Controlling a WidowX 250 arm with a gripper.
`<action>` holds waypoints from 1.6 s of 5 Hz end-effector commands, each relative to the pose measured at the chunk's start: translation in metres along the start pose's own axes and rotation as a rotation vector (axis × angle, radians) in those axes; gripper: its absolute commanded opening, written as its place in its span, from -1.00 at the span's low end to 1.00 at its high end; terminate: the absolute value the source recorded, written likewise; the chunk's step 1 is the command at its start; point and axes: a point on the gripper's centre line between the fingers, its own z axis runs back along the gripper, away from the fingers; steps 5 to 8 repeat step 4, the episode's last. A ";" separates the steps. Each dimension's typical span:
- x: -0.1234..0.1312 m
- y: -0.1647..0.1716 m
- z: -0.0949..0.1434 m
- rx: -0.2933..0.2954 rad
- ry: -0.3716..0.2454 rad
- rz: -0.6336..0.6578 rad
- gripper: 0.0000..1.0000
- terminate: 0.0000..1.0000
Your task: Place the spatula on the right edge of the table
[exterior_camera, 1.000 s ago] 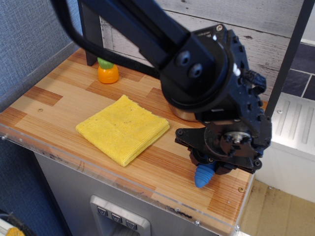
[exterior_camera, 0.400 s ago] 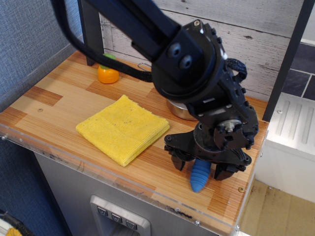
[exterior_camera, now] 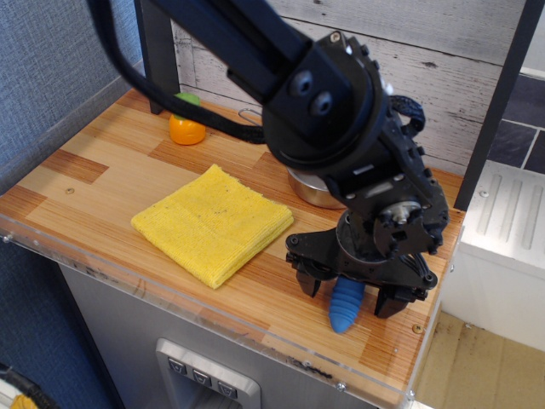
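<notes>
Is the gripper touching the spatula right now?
Apart. The only view shows the gripper open, wood visible between each finger and the blue spatula handle lying on the table.

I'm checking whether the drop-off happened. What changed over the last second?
The tool opened: a second ago its fingers were closed around the blue-handled spatula, now they stand apart on either side of it, and it lies on the table near the right edge. The arm's wrist also turned. The yellow cloth, the orange toy and the metal pot stayed put.
</notes>
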 end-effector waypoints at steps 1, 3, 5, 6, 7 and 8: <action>0.026 0.002 0.057 -0.105 -0.117 0.043 1.00 -1.00; 0.039 0.017 0.111 -0.079 -0.204 0.081 1.00 -1.00; 0.039 0.017 0.111 -0.079 -0.204 0.081 1.00 1.00; 0.039 0.017 0.111 -0.079 -0.204 0.081 1.00 1.00; 0.039 0.017 0.111 -0.079 -0.204 0.081 1.00 1.00; 0.039 0.017 0.111 -0.079 -0.204 0.081 1.00 1.00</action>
